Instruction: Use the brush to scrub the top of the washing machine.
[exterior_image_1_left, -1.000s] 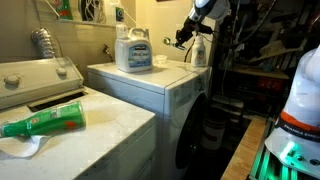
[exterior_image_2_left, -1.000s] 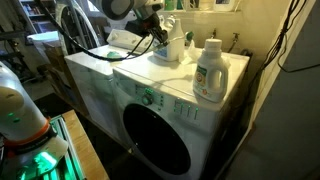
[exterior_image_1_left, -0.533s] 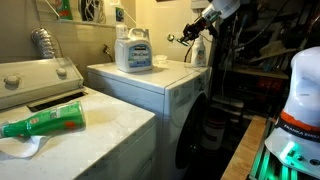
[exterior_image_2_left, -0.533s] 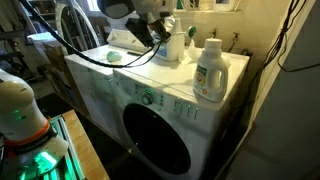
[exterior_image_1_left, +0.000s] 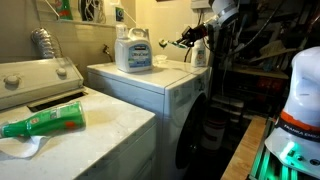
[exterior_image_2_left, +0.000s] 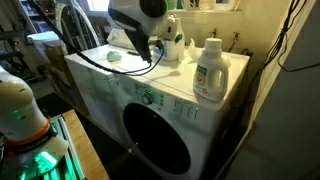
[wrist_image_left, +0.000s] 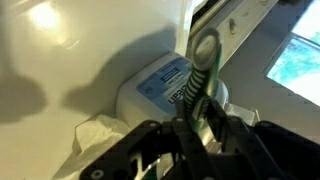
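Green-handled brush (wrist_image_left: 204, 66) in gripper (wrist_image_left: 200, 126), beside white jug (wrist_image_left: 160, 88)

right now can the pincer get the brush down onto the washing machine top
Likely yes: the pincer holds the brush above the washing machine; bare top lies beside the detergent jug, which sits close.

Your brush (wrist_image_left: 204, 62) shows a pale green handle against the white washer (exterior_image_2_left: 100, 95), whose door (exterior_image_2_left: 155, 140) is dark. You've a whitish jug (exterior_image_1_left: 133, 50) with a blue label, and a green bottle (exterior_image_1_left: 45, 122).
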